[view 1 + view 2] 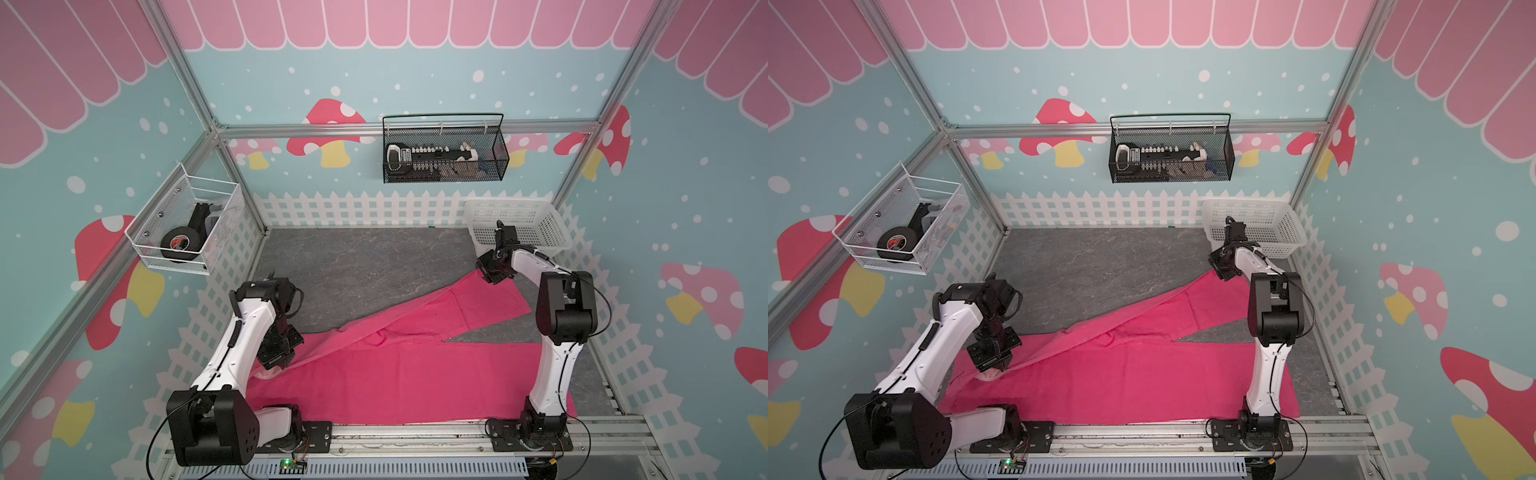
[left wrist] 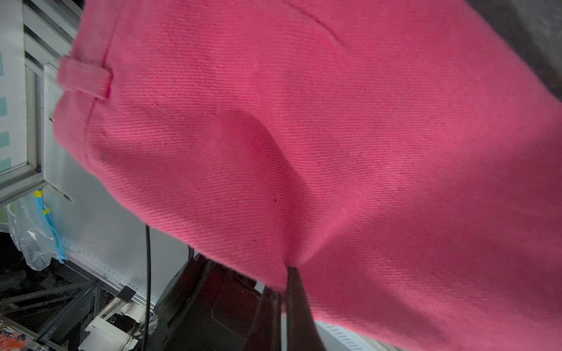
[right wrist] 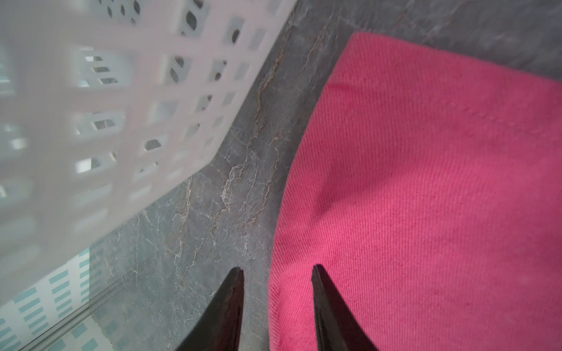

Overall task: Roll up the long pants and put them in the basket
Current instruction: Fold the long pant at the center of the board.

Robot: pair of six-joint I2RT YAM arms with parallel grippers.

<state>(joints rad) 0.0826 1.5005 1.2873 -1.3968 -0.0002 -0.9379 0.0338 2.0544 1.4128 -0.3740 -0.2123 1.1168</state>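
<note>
**Site:** robot test cell, lab-built and dressed as a toy garden. Logged from my remote station:
- aluminium-profile frame (image 1: pixel 266 132) carrying printed wall panels (image 1: pixel 415 83) and a picket-fence strip (image 1: pixel 353 210)
- left arm (image 1: pixel 245 332) and right arm (image 1: pixel 552 365), bolted to a slotted rail (image 1: pixel 415 436)
- bare circuit board (image 1: pixel 291 464), green light on, beside a cable duct (image 1: pixel 395 469)
- white wire basket (image 1: pixel 145 245) holding a tape roll (image 1: pixel 178 245)
- black mesh basket (image 1: pixel 494 166)
- grey marble-look bench (image 1: pixel 353 266)
</note>
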